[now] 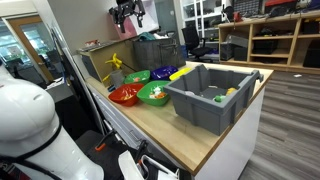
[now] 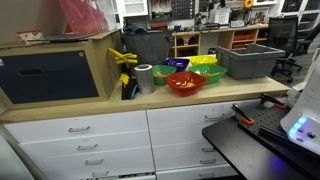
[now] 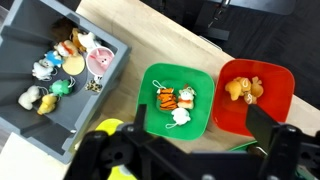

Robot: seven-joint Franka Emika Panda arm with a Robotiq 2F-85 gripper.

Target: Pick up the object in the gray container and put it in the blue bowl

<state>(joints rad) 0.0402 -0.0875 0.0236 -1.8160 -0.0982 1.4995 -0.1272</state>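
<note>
The gray container (image 1: pixel 200 108) stands at the near end of the wooden counter and also shows in an exterior view (image 2: pixel 250 62). In the wrist view it (image 3: pixel 28 45) is at the upper left and holds several small toys (image 3: pixel 70 65). The blue bowl (image 1: pixel 165 72) sits behind the green bowls, also seen in an exterior view (image 2: pixel 178 64); it is out of the wrist view. My gripper (image 3: pixel 205 135) is open and empty, high above the counter (image 1: pixel 127 12), over the green bowl (image 3: pixel 178 100) and beside the container.
A red-orange bowl (image 3: pixel 255 95) with a toy sits next to the green bowl, which holds a tiger toy and other toys. A second green bowl (image 1: pixel 135 76) and a yellow object (image 1: pixel 180 72) lie near the blue bowl. A metal can (image 2: pixel 145 77) stands by a cabinet.
</note>
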